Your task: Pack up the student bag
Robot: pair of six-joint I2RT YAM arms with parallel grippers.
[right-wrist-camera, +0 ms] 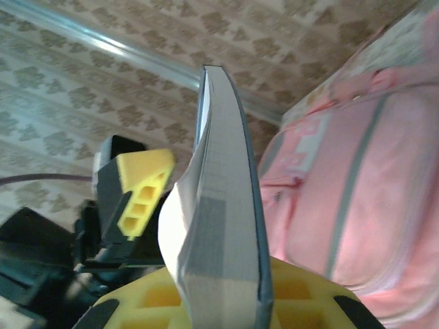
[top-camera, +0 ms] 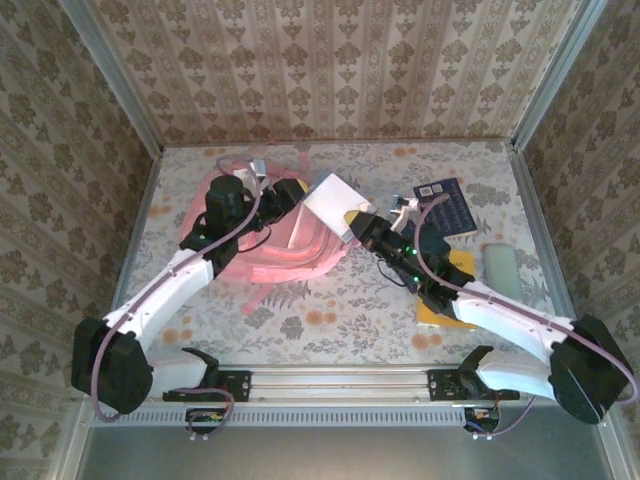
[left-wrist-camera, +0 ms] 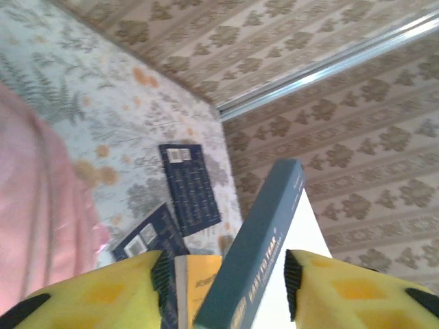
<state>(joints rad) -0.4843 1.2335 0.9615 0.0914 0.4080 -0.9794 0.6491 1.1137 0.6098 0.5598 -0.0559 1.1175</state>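
From above, I see the pink student bag lying on the table toward nine o'clock. My right gripper pinches the book at the bag's three o'clock edge. My left wrist camera tells me more: the left gripper has its fingers spread, with a gap on each side of that book.

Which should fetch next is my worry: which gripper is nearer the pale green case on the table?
Right. The right gripper, shut on the raised book, is left of the pale green case; the left gripper is farther left, open, above the student bag.
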